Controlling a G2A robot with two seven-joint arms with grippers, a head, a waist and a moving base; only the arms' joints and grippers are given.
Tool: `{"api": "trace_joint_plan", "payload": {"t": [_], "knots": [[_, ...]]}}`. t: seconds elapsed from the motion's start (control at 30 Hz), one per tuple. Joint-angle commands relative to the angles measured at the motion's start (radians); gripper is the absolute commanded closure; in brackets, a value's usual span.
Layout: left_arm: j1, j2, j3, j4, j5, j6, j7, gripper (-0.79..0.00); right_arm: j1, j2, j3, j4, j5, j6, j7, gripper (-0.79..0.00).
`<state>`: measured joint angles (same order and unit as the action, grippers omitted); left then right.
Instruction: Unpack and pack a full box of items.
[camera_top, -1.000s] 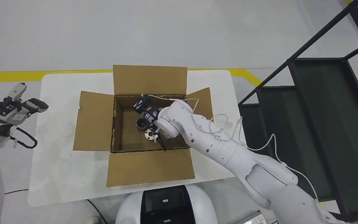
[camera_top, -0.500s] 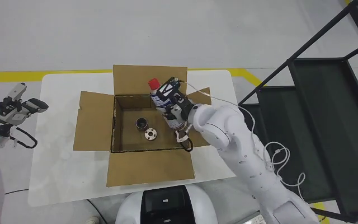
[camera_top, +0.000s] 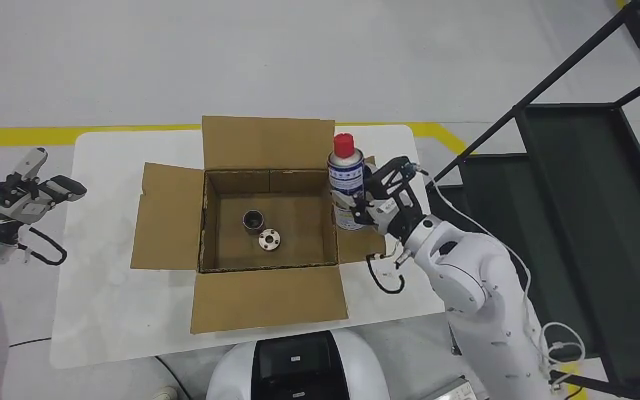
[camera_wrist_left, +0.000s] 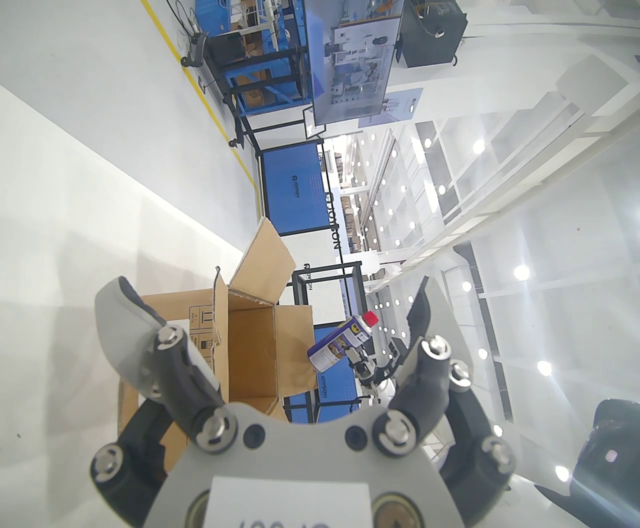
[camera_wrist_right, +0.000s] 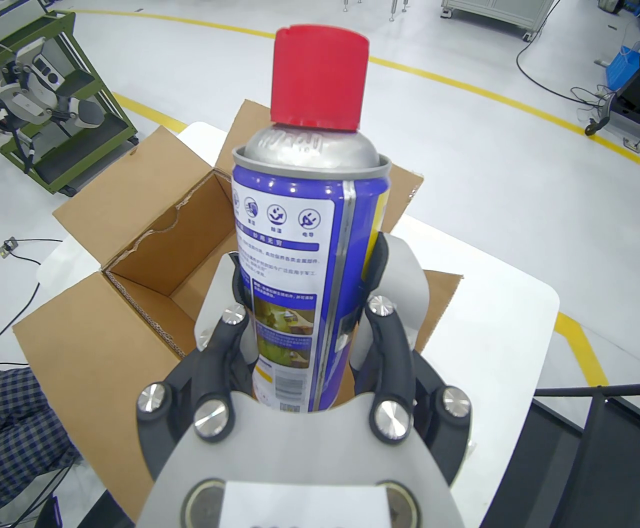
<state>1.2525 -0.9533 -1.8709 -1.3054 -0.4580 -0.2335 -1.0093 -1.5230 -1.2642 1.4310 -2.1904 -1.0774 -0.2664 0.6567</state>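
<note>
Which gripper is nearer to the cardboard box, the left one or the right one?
Right. The right gripper holds the spray can over the right flap of the cardboard box. The left gripper, jaws open, is by the left edge of the table, apart from the box.

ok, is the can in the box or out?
Out. The right gripper holds the can in the air, above a side flap of the box, not down inside it.

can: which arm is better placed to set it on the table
Right. The right gripper holds the can over the box flap, beside bare table; the left gripper sits open past the opposite edge.
</note>
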Motion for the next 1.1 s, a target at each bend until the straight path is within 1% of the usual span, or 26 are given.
{"api": "trace_joint_plan", "payload": {"t": [0.0, 0.53, 0.63, 0.73, 0.87, 1.0, 1.07], "knots": [[0.0, 0.0, 0.0, 0.0, 0.0, 0.0, 0.0, -0.785, 0.001, 0.0, -0.001, 0.0, -0.001, 0.001, 0.001, 0.0], [0.0, 0.0, 0.0, 0.0, 0.0, 0.0, 0.0, -0.785, 0.001, 0.0, -0.001, 0.0, -0.001, 0.001, 0.001, 0.0], [0.0, 0.0, 0.0, 0.0, 0.0, 0.0, 0.0, -0.785, 0.002, -0.001, 0.002, 0.027, -0.003, 0.037, -0.023, 0.0], [0.0, 0.0, 0.0, 0.0, 0.0, 0.0, 0.0, -0.785, 0.01, -0.003, 0.004, 0.028, 0.043, 0.072, -0.048, 0.0], [0.0, 0.0, 0.0, 0.0, 0.0, 0.0, 0.0, -0.785, 0.007, -0.005, 0.06, -0.005, 0.176, 0.107, -0.115, 0.0], [0.0, 0.0, 0.0, 0.0, 0.0, 0.0, 0.0, -0.785, -0.006, -0.005, 0.157, -0.042, 0.312, 0.13, -0.2, 0.0], [0.0, 0.0, 0.0, 0.0, 0.0, 0.0, 0.0, -0.785, -0.014, -0.003, 0.214, -0.038, 0.317, 0.139, -0.243, 0.0]]}}
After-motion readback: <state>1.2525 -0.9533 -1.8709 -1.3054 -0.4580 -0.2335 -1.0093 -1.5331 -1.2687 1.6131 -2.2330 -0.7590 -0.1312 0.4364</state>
